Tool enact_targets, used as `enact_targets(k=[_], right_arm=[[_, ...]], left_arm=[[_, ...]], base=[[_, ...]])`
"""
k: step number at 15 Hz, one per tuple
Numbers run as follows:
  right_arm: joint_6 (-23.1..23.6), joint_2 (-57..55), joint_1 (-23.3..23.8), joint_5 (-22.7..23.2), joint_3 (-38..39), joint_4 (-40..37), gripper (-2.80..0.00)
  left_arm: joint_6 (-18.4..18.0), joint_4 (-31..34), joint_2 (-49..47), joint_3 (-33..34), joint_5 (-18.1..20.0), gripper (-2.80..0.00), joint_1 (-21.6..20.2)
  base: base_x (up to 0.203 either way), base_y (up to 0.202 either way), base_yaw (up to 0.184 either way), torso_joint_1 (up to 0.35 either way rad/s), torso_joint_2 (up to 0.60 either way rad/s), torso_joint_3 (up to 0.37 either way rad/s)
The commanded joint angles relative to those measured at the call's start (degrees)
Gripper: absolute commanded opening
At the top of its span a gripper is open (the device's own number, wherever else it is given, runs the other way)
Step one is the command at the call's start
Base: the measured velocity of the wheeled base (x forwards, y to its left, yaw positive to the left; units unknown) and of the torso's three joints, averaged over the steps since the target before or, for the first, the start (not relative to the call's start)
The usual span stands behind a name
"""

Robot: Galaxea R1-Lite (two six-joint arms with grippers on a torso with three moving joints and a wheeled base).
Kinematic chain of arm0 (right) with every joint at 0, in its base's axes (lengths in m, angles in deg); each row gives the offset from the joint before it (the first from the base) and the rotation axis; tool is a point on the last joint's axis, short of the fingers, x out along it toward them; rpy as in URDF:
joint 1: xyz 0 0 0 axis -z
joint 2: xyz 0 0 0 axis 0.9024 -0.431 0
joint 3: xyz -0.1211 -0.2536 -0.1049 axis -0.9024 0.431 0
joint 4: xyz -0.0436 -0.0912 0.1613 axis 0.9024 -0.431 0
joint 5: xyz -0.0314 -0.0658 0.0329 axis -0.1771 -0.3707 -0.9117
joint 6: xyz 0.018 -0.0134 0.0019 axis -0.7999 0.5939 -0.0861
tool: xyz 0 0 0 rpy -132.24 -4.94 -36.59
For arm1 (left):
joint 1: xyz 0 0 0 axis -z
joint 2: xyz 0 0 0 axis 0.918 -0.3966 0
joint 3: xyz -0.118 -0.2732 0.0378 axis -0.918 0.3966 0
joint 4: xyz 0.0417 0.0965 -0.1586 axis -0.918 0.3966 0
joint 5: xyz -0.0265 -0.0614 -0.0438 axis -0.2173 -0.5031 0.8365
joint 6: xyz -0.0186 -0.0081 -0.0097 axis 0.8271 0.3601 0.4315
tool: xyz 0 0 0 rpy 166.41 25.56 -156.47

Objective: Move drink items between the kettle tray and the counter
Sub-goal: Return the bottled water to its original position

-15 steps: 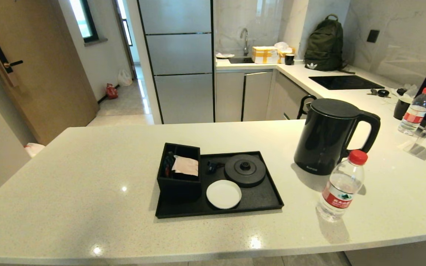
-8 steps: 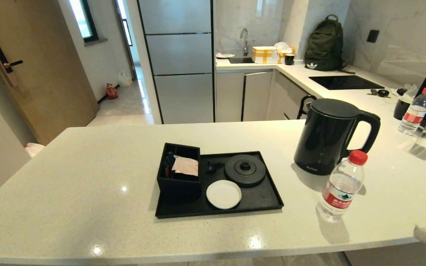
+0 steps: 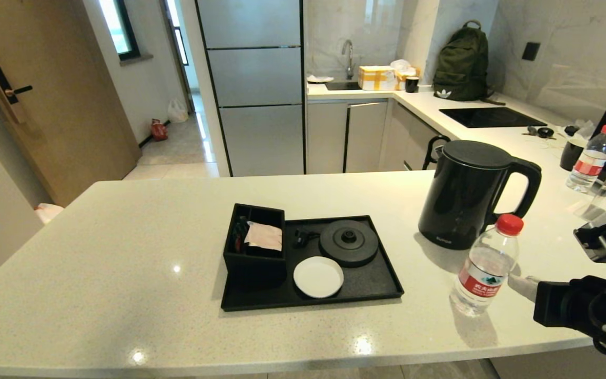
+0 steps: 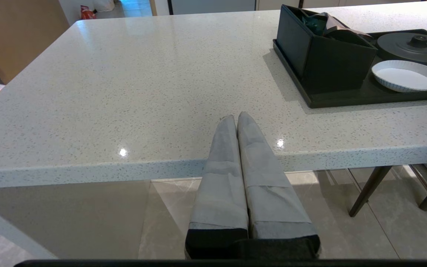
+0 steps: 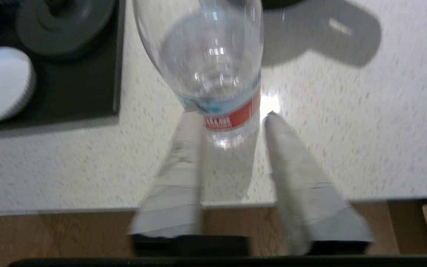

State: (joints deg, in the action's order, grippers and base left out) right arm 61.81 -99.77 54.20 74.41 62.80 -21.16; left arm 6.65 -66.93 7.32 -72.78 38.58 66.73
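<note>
The right end effector (image 5: pixel 232 118) is at the near right corner of the pale cream speckled stone surface (image 3: pixel 124 273), its grey-wrapped fingers (image 5: pixel 295 163) spread wide on either side of the small clear plastic water bottle with the red cap and red label (image 3: pixel 484 266). No squeeze yet: in the wrist view there's daylight between each finger and the bottle wall, though that view is smeared, so the near finger may be closer than it looks.

The bottle stands upright on the surface, just in front of the tall glossy black electric kettle with the loop handle (image 3: pixel 471 192). Both are off to the right of the flat rectangular black tray (image 3: pixel 382 276), where the white round coaster (image 3: pixel 317 276) and the round black kettle base (image 3: pixel 349 242) sit bare beside the black sachet box (image 3: pixel 254 252).

The left end effector (image 4: pixel 237 122) is parked at the surface's near edge, fingers pressed together, holding nothing.

Now the risk. That bottle looks light and thin-walled (a poor pairing with stiff fingers). If one finger lands first it could shove the bottle over or skid it back into the kettle. Closing low on the body may also leave it top-heavy and swinging once lifted.
</note>
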Motion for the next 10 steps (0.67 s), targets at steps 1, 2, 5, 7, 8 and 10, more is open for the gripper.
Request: enact_targets(k=[1,2,5,7,8,10], right_arm=[[-0.5,1.3,-1.2,-1.0,1.7,0.5,0.0],[-0.6,4.4,-1.5,-1.4,2.2,-0.4,0.0],[-0.6,7.6,-2.0,-1.3,1.6,-5.6,0.0],[-0.6,7.5,-2.0,-1.1,1.5,-5.5,0.0],[-0.7,6.1,-2.0,0.0,0.7,-5.3,0.0],[-1.0,0.4,-2.0,1.7,-2.0,-4.6,0.0]], left_arm=[[0.0,0.0,-0.1,0.0,0.0,-2.8,0.0],[-0.1,0.0,-0.1,0.0,0.0,-2.8,0.0],[0.0,0.0,-0.1,0.0,0.0,-2.8,0.0],[0.0,0.0,-0.1,0.0,0.0,-2.8,0.0],[0.0,0.0,-0.1,0.0,0.0,-2.8,0.0],[0.0,0.0,-0.1,0.0,0.0,-2.8,0.0]], base=[[0.0,0.0,0.0,0.0,0.0,0.0],[0.0,0.0,0.0,0.0,0.0,0.0],[0.0,0.0,0.0,0.0,0.0,0.0],[0.0,0.0,0.0,0.0,0.0,0.0],[0.0,0.0,0.0,0.0,0.0,0.0],[0.0,0.0,0.0,0.0,0.0,0.0]])
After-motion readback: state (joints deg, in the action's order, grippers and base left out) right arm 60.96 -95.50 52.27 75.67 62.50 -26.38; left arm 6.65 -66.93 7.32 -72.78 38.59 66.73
